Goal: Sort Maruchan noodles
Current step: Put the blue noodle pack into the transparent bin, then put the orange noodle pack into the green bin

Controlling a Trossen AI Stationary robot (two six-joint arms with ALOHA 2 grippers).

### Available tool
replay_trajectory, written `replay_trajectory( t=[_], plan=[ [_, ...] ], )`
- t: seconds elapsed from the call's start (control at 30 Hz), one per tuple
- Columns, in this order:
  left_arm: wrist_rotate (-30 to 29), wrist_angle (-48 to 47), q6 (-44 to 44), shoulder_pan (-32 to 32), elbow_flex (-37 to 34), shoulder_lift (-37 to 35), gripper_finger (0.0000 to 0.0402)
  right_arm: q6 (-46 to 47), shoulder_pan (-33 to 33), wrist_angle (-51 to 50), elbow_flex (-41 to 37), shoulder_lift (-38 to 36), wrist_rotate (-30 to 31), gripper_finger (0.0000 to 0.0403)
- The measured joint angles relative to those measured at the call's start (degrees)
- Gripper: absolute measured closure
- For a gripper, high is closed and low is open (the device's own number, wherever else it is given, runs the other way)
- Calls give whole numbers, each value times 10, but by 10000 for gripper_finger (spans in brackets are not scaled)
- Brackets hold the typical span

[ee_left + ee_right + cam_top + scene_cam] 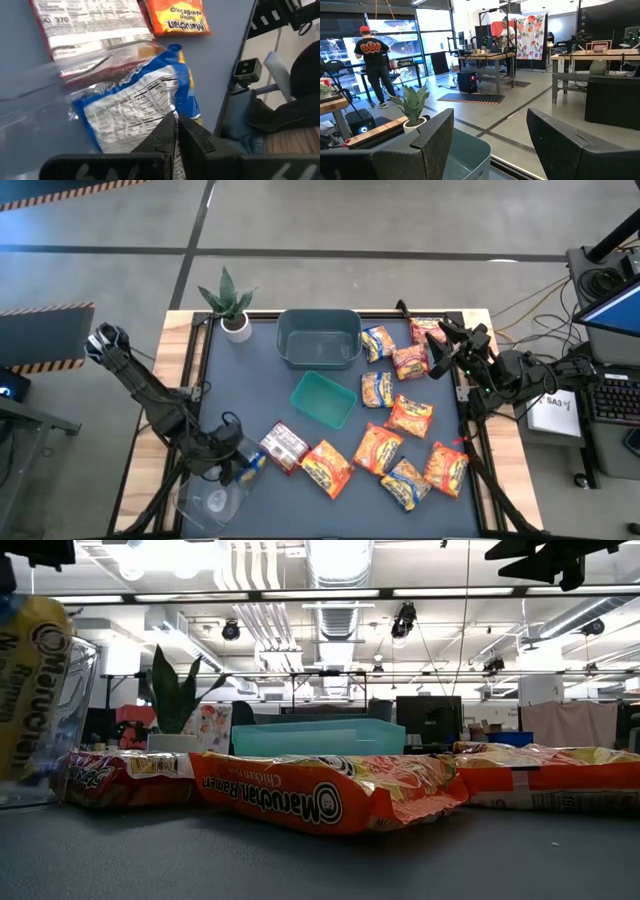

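Note:
Several Maruchan noodle packets lie flat across the dark table: orange ones (327, 468), yellow-with-blue ones (377, 390) and a dark red-with-white one (283, 445). At the near left corner my left gripper (238, 465) is shut on a yellow-and-blue packet (135, 105), which shows its white printed back. That packet stands against a clear plastic container (208, 502), whose wall overlaps it in the low view (75, 710). My right gripper (437, 345) hangs open and level above the packets at the far right, with nothing between its fingers (435, 140). My left gripper pinches the yellow-and-blue packet by its edge (162, 112) between the two shut fingers, which slant down at it. In the low view the packet (28, 680) stands nearly upright at the clear container, its lower end low by the table. Whether it rests inside, I cannot tell.
A grey-teal tub (318, 337) stands at the far middle, and a small green tray (322, 398) lies in front of it. A potted plant (232, 305) sits at the far left corner. Bare table (230, 395) shows left of the green tray.

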Motion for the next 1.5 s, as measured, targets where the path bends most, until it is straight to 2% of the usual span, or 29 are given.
replay_trajectory(
  t=[0.2, 0.43, 0.73, 1.07, 1.17, 1.27, 1.4, 1.5],
  plan=[
    [-13, 1, -5, -1, -11, 8, 402, 0, 0, 0, 0, 0, 0, 163],
    [-45, 67, -1, -1, -41, 8, 402, 0, 0, 0, 0, 0, 0, 163],
    [-54, 59, 9, -1, -42, 11, 399, 0, 0, 0, 0, 0, 0, 163],
    [-50, 41, -1, -1, -41, 13, 335, 0, 0, 0, 0, 0, 0, 163],
    [-25, 23, -3, -1, -41, 8, 322, 1, 0, 0, 0, 0, 0, 163],
    [13, -64, -54, -1, -26, 9, 323, 1, 0, 0, 0, 0, 0, 163],
    [73, -182, -109, -1, -7, 36, 338, 1, 0, 0, 0, 0, 0, 163],
    [96, -194, -99, -1, 10, 59, 359, 1, 0, 0, 0, 0, 0, 163]
  ],
)
